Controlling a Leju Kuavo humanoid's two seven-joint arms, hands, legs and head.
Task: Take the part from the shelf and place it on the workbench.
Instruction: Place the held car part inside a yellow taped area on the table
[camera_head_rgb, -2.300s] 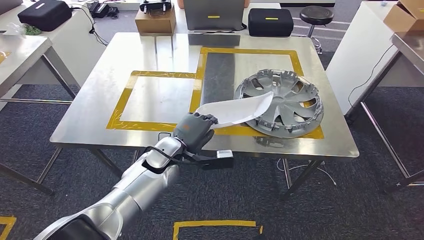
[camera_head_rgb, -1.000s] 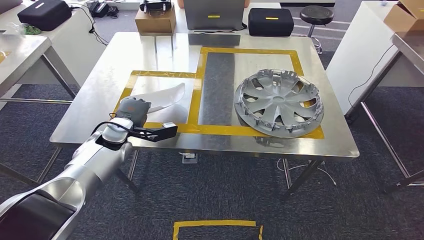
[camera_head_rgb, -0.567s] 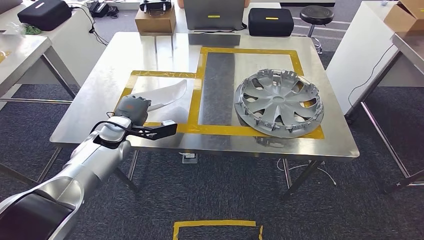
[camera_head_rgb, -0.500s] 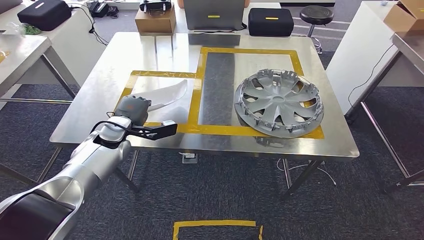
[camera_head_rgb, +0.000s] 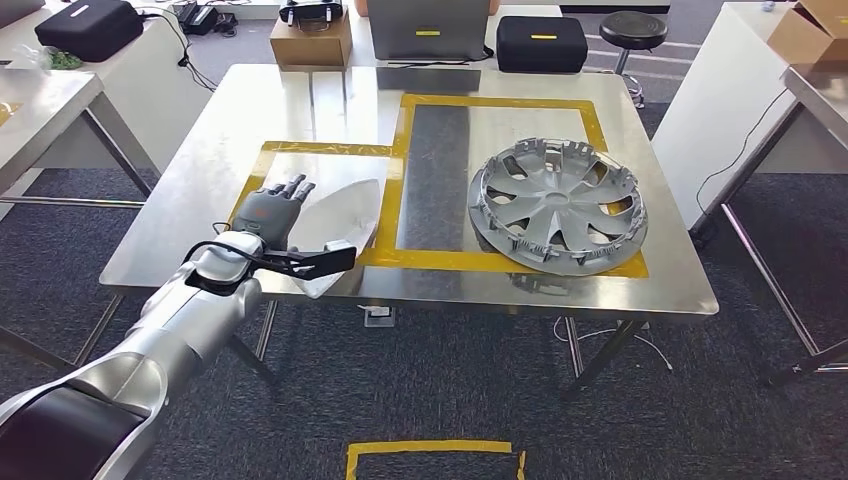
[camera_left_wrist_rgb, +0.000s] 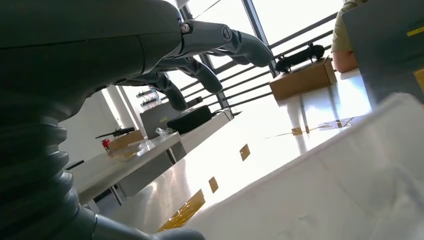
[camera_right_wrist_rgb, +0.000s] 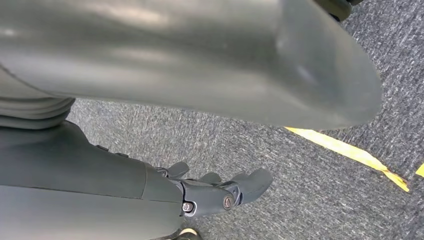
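The white curved part (camera_head_rgb: 345, 212) lies on the steel workbench (camera_head_rgb: 190, 210), inside the left yellow-taped square and reaching toward the front edge. My left hand (camera_head_rgb: 270, 208) hovers at the part's left end with its fingers spread and nothing in them. In the left wrist view the fingers (camera_left_wrist_rgb: 235, 42) stretch out above the part's white surface (camera_left_wrist_rgb: 325, 190), apart from it. My right hand (camera_right_wrist_rgb: 220, 192) hangs over the grey carpet, loosely extended and holding nothing.
A silver hubcap (camera_head_rgb: 560, 205) fills the right taped rectangle. A cardboard box (camera_head_rgb: 311, 42) and a black case (camera_head_rgb: 540, 43) stand at the workbench's back edge. Another table (camera_head_rgb: 40, 110) stands at the left and a white one (camera_head_rgb: 700, 110) at the right.
My left hand carried the part from near the hubcap to the left square, then spread its fingers and let go. The part tipped from raised toward lying flat, but is still tilted.
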